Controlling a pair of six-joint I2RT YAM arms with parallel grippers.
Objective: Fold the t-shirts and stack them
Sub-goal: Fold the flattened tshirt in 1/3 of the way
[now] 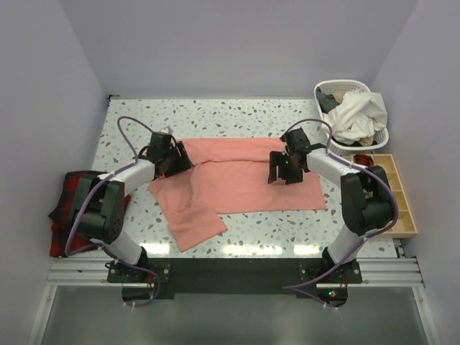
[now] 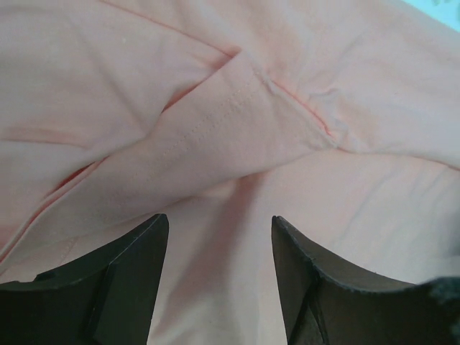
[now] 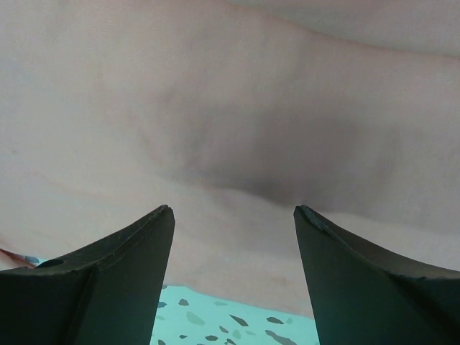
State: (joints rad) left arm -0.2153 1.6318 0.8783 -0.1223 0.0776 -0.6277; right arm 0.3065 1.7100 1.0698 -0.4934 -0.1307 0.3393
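Note:
A salmon-pink t-shirt (image 1: 237, 183) lies spread on the speckled table (image 1: 215, 115), partly folded, with one flap hanging toward the front left. My left gripper (image 1: 167, 159) is open, low over the shirt's left edge; the left wrist view shows its fingers (image 2: 136, 266) apart above a folded hem (image 2: 215, 136). My right gripper (image 1: 286, 169) is open over the shirt's right part; the right wrist view shows pink cloth (image 3: 237, 122) between its spread fingers (image 3: 345, 266) and table beneath.
A red-and-black plaid cloth (image 1: 65, 208) lies at the table's left edge. A white basket (image 1: 352, 115) holding white and dark clothes stands at the back right. A wooden compartment tray (image 1: 394, 194) sits along the right edge.

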